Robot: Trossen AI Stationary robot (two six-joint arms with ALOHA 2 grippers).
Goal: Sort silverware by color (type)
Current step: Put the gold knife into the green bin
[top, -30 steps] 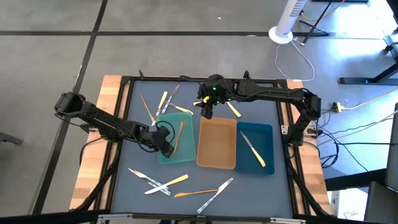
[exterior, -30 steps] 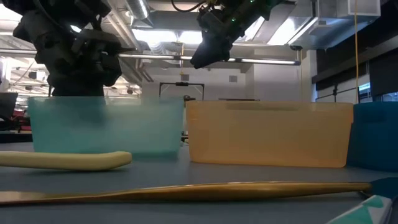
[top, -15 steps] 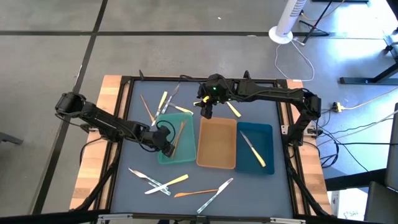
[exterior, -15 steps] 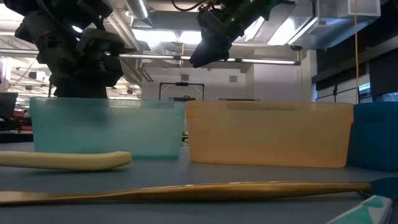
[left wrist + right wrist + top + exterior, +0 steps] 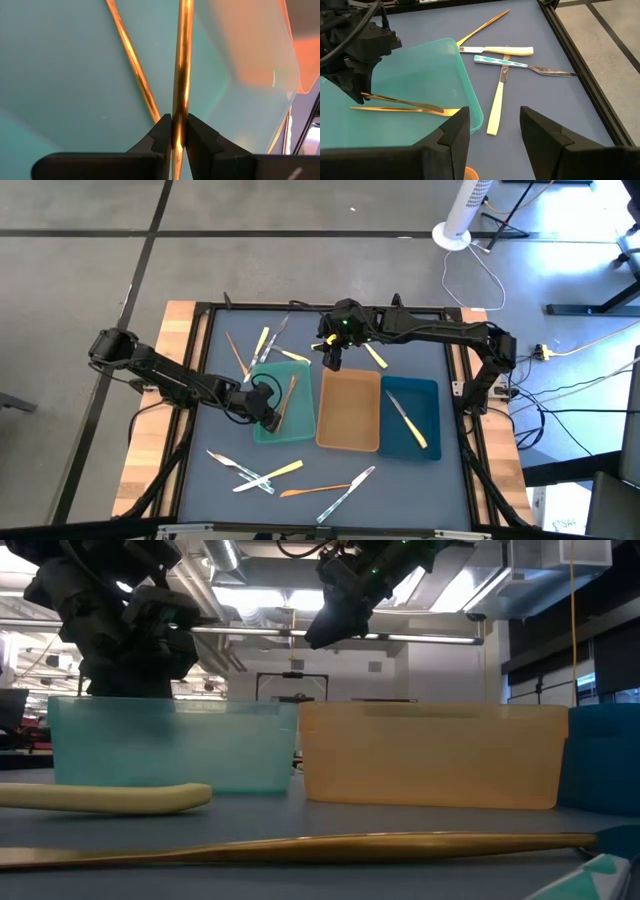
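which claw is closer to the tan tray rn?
Right. The right claw hangs open just past the tan tray's far edge. The left claw is over the teal tray beside it, shut on a gold utensil.

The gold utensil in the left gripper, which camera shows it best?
The left wrist view: the gold utensil fills the frame, pinched by the left gripper over the teal tray. The right wrist view shows it from farther off, the high view only as a thin sliver, and the low view not at all.
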